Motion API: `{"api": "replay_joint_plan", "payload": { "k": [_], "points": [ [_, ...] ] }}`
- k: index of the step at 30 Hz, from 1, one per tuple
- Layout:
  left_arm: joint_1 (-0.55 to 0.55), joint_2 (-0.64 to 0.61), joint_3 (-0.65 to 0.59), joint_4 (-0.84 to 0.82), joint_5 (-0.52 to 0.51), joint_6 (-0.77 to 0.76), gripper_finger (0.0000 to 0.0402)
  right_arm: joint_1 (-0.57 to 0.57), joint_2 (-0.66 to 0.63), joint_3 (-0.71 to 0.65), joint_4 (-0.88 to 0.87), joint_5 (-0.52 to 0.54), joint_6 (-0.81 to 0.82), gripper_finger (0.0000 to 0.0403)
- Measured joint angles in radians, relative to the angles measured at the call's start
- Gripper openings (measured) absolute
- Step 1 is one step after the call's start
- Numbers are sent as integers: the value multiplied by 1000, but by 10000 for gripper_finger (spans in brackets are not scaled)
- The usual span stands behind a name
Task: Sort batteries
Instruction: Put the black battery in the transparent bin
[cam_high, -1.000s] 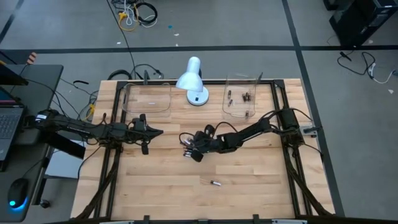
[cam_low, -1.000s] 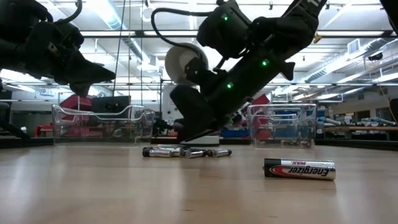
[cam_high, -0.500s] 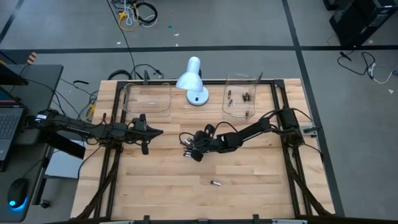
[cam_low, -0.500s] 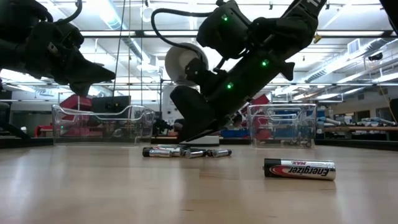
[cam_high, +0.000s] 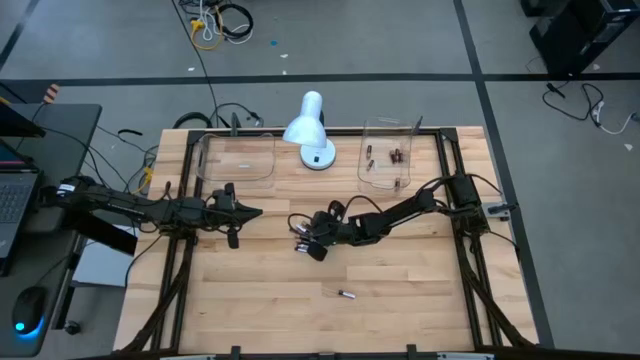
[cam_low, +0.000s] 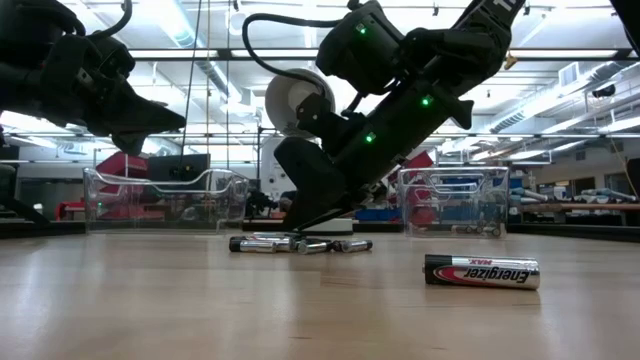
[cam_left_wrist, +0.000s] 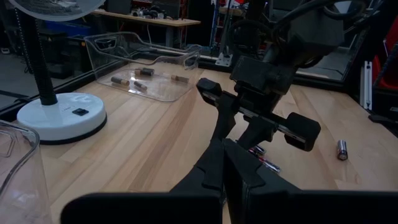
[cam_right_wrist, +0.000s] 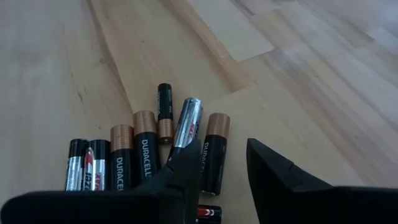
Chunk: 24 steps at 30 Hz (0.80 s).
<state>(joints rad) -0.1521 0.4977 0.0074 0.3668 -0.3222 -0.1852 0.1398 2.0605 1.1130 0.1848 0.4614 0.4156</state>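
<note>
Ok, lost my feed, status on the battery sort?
Right tool open, low over the battery pile, holding nothing. Left tool shut, waiting left of centre. One battery lies apart. Nothing in the way.

— What stays out of sight at the bench?
— From above, the right claw (cam_high: 305, 247) covers most of the battery cluster (cam_right_wrist: 146, 152); labels there are too small to read.
— And close up?
— The claw's fingers (cam_right_wrist: 186, 168) hide the lower ends of several cells; one battery (cam_right_wrist: 208, 213) is cut by the frame's edge.
</note>
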Motion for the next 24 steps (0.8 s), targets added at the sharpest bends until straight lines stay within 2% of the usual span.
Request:
{"api": "replay_joint_plan", "payload": {
  "k": [20, 24],
  "points": [
    [0, 0, 0, -4, 0, 1, 2, -47, -2, 0, -92, -75, -26, 132],
    [0, 0, 0, -7, 0, 1, 2, -65, -4, 0, -92, -126, -34, 131]
  ]
}}
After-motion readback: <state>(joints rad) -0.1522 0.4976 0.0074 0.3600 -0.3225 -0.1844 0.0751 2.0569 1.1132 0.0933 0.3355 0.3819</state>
